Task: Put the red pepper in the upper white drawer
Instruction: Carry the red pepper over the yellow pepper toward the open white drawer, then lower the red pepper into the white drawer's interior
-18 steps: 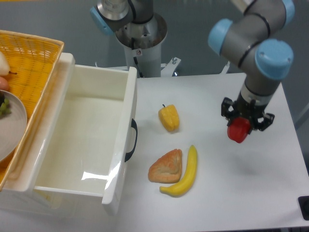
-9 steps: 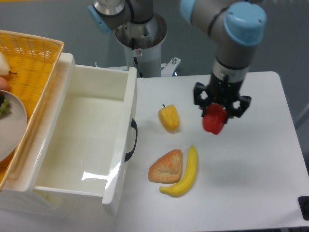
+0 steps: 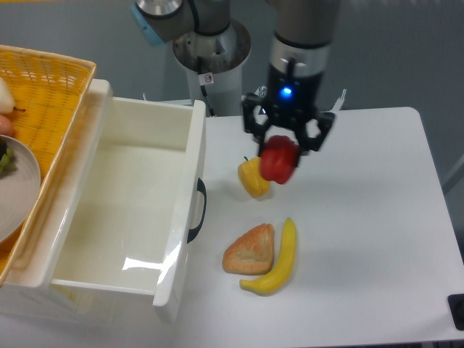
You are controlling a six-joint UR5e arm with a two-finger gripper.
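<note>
Fixed camera view: the gripper (image 3: pixel 284 145) had its two fingers pinched on the red pepper (image 3: pixel 278 161), which hung clear of the table (image 3: pixel 377 239), partly overlapping the yellow pepper (image 3: pixel 252 178) lying just to its left. A small blue light glowed on the wrist above the fingers. Below the held pepper, a pastry wedge (image 3: pixel 250 249) and a banana (image 3: pixel 278 259) lay touching each other on the tabletop. Further left stood the upper white drawer (image 3: pixel 94 268), pulled open, its dark curved handle (image 3: pixel 200 210) facing the fruit; the pepper was well apart from it, over the table rather than over the drawer. A yellow wicker basket (image 3: pixel 43 94) sat beyond the drawer's left wall, with a plate (image 3: pixel 18 190) at the frame's edge. A small sticker on the robot base (image 3: pixel 214 54) was too small to read.
</note>
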